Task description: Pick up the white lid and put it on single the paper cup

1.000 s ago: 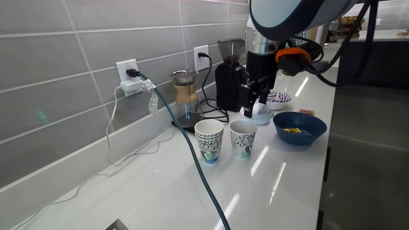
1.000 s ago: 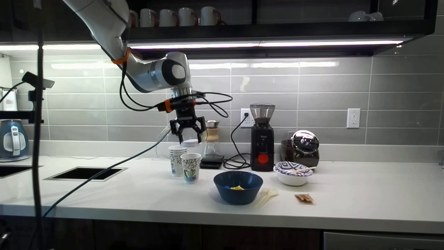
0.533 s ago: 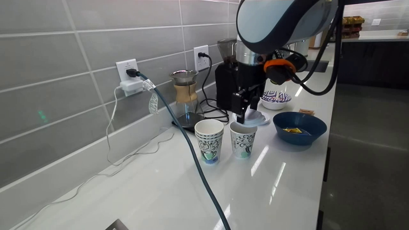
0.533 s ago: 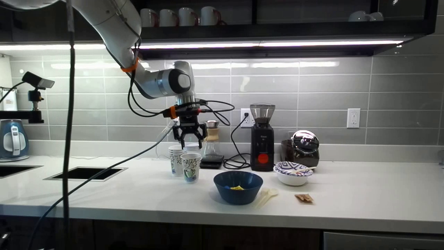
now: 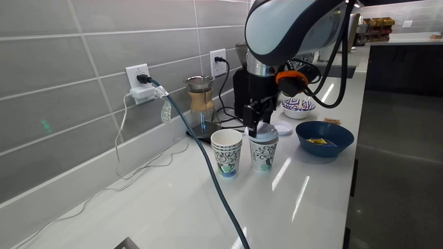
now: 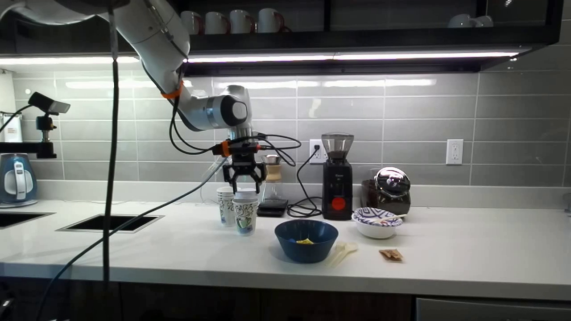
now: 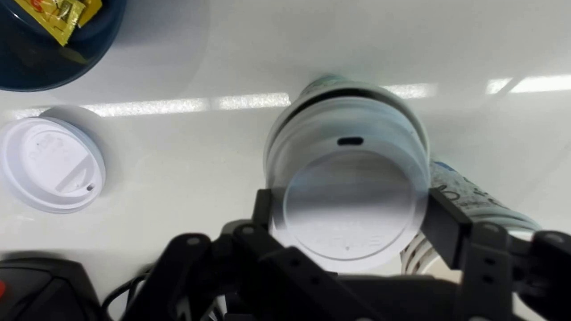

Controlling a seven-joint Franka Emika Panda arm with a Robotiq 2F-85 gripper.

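Arm (image 6: 163,64) bent; fingers (image 7: 448,229) point downward, clamped.

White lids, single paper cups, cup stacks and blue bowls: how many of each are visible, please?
White lids: 2 (one in the hand, one on the counter)
Single paper cup: 1
Cup stack: 1
Blue bowl: 1
Total: 5

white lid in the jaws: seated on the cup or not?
Not fully: the white lid is over the paper cup, but the wrist view shows a dark gap between them along one side.
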